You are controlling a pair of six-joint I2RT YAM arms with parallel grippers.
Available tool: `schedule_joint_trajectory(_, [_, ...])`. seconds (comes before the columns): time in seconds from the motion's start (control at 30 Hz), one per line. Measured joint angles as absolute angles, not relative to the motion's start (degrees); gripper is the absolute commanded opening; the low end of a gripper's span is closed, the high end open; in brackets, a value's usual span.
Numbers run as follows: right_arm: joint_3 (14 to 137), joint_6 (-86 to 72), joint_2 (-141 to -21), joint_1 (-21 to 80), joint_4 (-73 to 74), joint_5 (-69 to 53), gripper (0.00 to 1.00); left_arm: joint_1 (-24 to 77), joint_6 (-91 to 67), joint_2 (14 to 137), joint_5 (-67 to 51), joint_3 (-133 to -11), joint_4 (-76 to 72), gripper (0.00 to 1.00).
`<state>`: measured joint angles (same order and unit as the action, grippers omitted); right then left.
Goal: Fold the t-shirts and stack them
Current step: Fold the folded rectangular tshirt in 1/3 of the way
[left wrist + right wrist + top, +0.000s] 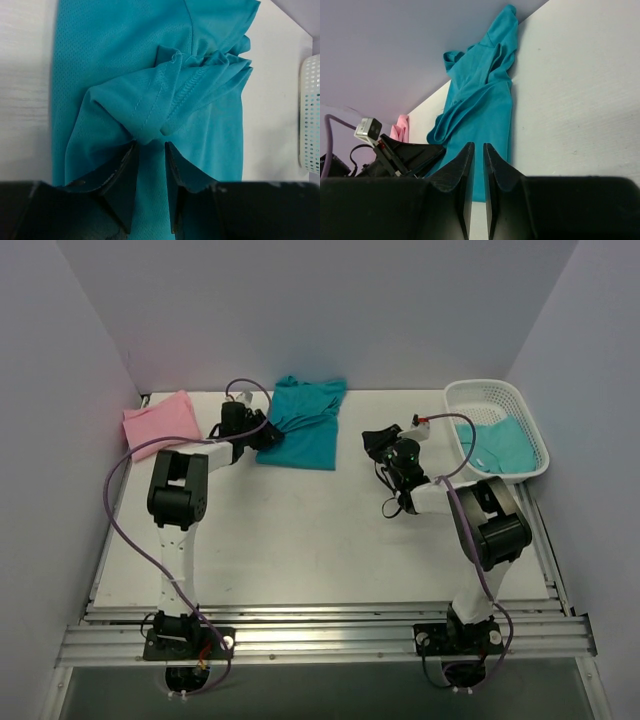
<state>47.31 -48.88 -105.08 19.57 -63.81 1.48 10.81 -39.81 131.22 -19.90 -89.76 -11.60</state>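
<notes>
A teal t-shirt [305, 425] lies crumpled at the back middle of the table. My left gripper [268, 433] sits at its left edge. In the left wrist view my left gripper [150, 146] is closing on a bunched fold of this shirt [165, 95], with the cloth gathered toward its tips. A folded pink t-shirt [160, 422] lies at the back left. Another teal t-shirt [500, 445] lies in the white basket. My right gripper [375, 440] is just right of the crumpled shirt; it is shut and empty [477, 146], and faces that shirt [480, 95].
The white mesh basket [535, 435] stands at the back right, and its edge shows in the left wrist view [311, 115]. Grey walls close the back and both sides. My left arm [405, 150] and the pink shirt [400, 127] show in the right wrist view.
</notes>
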Motion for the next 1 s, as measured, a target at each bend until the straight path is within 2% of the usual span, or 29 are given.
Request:
schedule_joint_trajectory(0.47, [46.9,-49.1,-105.0,19.6,-64.6,1.7,0.08,11.7,-39.8,136.7,-20.3,-99.9,-10.4,0.41])
schedule_joint_trajectory(0.8, [46.7,-49.3,-107.9,17.7,-66.1,0.8,0.08,11.2,-38.2,148.0,-17.8,-119.9,-4.1,0.47])
schedule_joint_trajectory(0.9, [46.6,-49.3,-108.2,17.3,-66.7,-0.4,0.08,10.4,-37.6,152.3,-16.9,-128.2,-1.3,0.63])
schedule_joint_trajectory(0.93, [46.5,-49.2,-108.3,17.2,-66.7,-0.8,0.09,10.0,-37.5,152.6,-16.4,-129.2,-0.6,0.74])
schedule_joint_trajectory(1.0, [46.3,-49.2,-108.3,17.2,-66.7,-1.7,0.14,9.3,-36.8,152.0,-14.9,-129.2,-0.2,0.84])
